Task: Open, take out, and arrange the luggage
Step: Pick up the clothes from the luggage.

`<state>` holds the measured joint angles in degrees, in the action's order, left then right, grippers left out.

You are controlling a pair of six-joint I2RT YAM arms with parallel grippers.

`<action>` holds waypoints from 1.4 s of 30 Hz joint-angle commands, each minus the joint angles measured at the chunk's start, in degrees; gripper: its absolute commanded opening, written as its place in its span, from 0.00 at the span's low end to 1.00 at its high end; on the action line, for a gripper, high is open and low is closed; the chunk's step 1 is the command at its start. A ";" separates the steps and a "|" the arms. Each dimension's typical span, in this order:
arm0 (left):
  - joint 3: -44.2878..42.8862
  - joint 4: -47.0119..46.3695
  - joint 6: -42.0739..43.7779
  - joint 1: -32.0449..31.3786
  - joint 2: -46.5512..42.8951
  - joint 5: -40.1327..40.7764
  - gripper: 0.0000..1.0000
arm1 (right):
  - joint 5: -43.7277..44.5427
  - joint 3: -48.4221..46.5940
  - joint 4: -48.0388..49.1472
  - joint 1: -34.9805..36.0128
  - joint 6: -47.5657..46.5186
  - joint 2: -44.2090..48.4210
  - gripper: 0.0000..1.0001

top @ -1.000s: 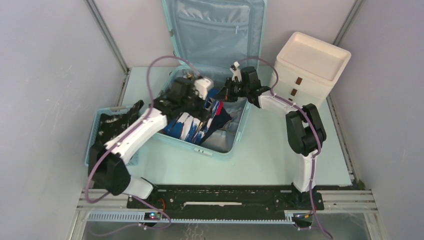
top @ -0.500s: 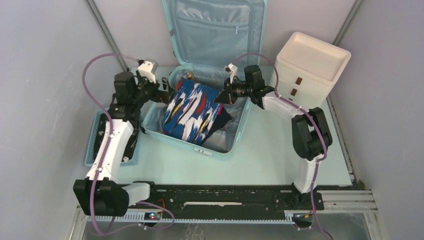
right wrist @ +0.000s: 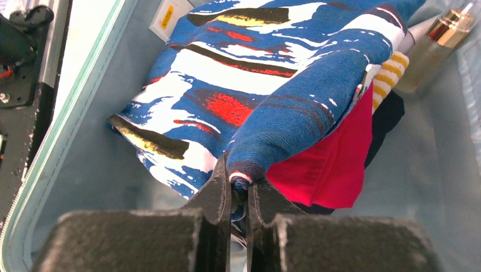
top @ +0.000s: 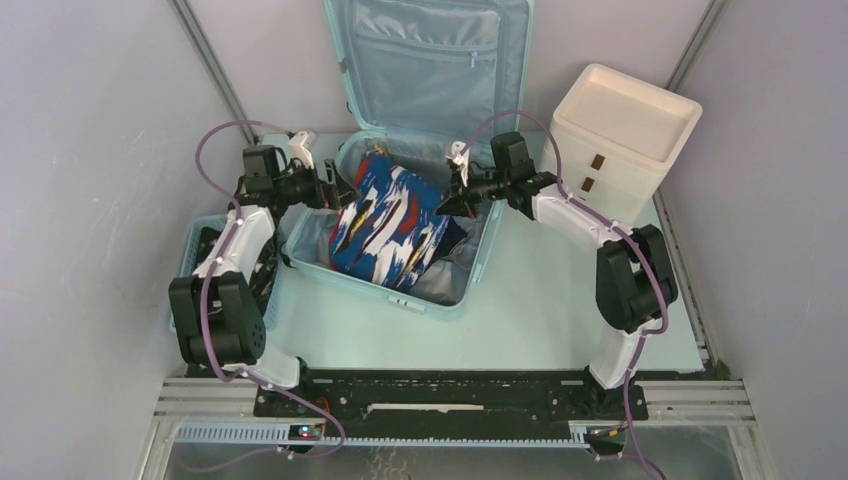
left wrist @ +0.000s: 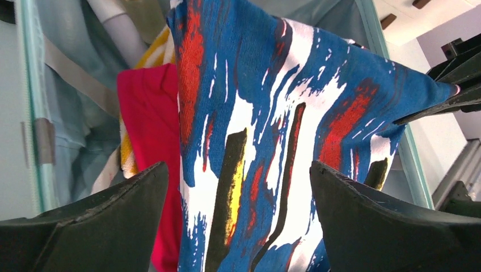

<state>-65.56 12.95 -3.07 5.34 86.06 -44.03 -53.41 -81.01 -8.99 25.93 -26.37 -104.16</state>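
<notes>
- A pale mint worktop [top: 540, 300] sits inside plain grey walls [top: 90, 150], with bare metal posts running up the far corners.
- The luggage [top: 430, 70] lies open at the far centre of the worktop. Its lined lid stands up against the far wall.
- A blue slatted basket [top: 190, 260] sits to the left of the luggage, and a cream box [top: 620, 130] with brown tabs sits at the far right.
- A small white label [right wrist: 165, 17] with a yellow mark lies inside the shell; its writing is too small to read.
- The right arm bends at the elbow and reaches far-left over the luggage rim. The right hand [right wrist: 238, 187] is clenched on a bunched corner of a blue, white and red patterned cloth [top: 390, 225], which is lifted above a red garment [right wrist: 334, 158].
- A gold-capped bottle [right wrist: 437, 39] lies beside the clothes.
- The left arm is folded over the basket with its wrist turned rightward. The left hand [top: 330, 190] is released, its fingers spread wide at the luggage's left rim and facing the cloth.
</notes>
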 commanded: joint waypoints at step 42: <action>-5.28 -0.85 -0.50 0.49 4.79 -11.61 0.00 | -3.42 -6.00 -6.82 0.27 2.18 4.08 0.27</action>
<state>-66.98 13.26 -4.54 5.28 99.55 -59.57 -60.01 -80.34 -13.45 27.11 -32.25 -100.29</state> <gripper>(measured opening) 0.046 0.169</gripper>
